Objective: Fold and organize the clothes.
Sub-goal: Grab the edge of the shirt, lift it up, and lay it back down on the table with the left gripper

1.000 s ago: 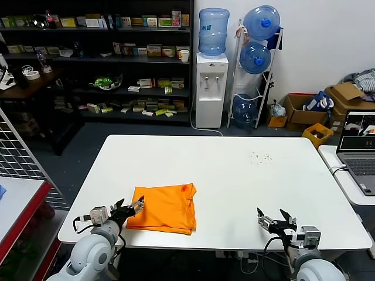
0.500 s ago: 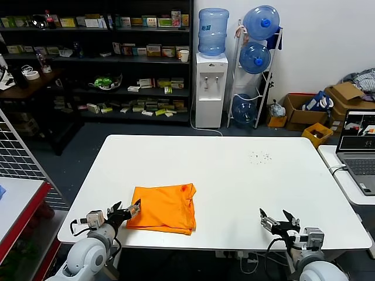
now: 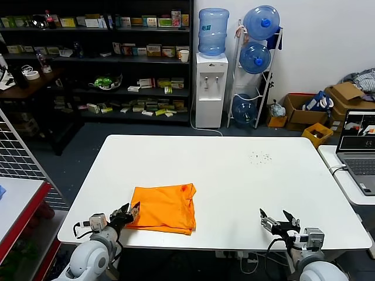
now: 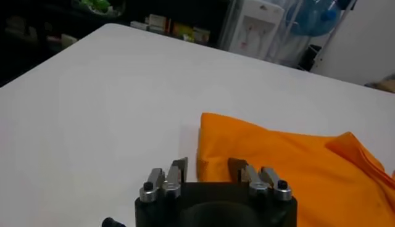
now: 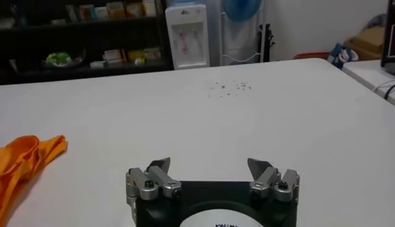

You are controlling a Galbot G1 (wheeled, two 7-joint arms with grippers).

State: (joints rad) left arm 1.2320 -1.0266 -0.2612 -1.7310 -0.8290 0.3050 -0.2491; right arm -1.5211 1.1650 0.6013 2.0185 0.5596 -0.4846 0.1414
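The clothes are one orange T-shirt [image 3: 164, 208], folded into a rough rectangle near the front left of the white table [image 3: 234, 170]. My left gripper [image 3: 133, 209] sits low at the shirt's front left corner. In the left wrist view the shirt [image 4: 290, 160] lies just beyond the left gripper [image 4: 208, 163], and its edge falls in the gap between the half-narrowed jaws, which hold nothing. My right gripper [image 3: 275, 218] hovers open at the front right edge, far from the shirt. The right wrist view shows the right gripper [image 5: 208, 163] wide open over bare table, with the shirt [image 5: 24, 157] off to one side.
A laptop [image 3: 360, 146] rests on a side table at the right. A red-edged cart [image 3: 17, 199] stands at the left. Behind the table are a water dispenser [image 3: 211, 88], a rack of water bottles and dark shelves.
My left gripper's jaws have narrowed from wide open to about half, and it has drawn back slightly toward the table's near edge at the shirt's corner. The right gripper has barely moved.
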